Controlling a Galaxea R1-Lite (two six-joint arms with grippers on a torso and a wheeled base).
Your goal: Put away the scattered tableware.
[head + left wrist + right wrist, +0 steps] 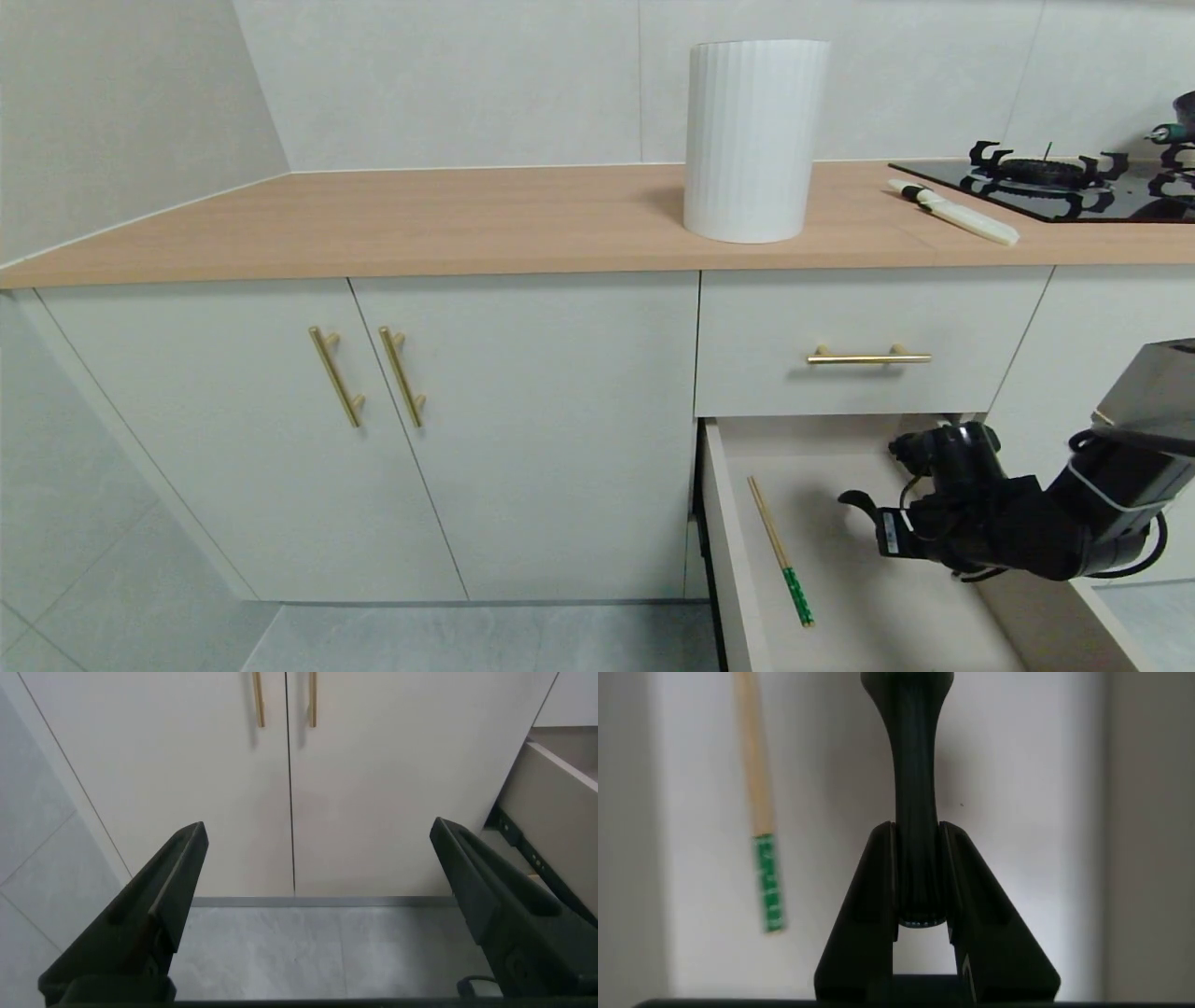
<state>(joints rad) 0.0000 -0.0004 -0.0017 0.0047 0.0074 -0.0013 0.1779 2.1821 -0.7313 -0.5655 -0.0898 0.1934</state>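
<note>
Right pincer hangs over the open drawer, the lower of two beneath the wooden countertop. Its two dark fingers are closed tight on the thin stem of a black utensil. In the right wrist view the same pincer clamps the black utensil, which runs straight out past the fingertips and widens at its far end; I cannot tell what kind of utensil it is.

On the pale drawer floor, near the left wall and apart from the pincer, lie wooden chopsticks with green-patterned ends pointing toward the drawer front. The chopsticks lie beside the held utensil, not touching it.

Left pincer is spread wide with nothing between its fingers, low down and facing the closed cupboard doors and the grey floor.

On the countertop stand a tall white ribbed canister and, to its right, a long pale utensil beside a black hob.
</note>
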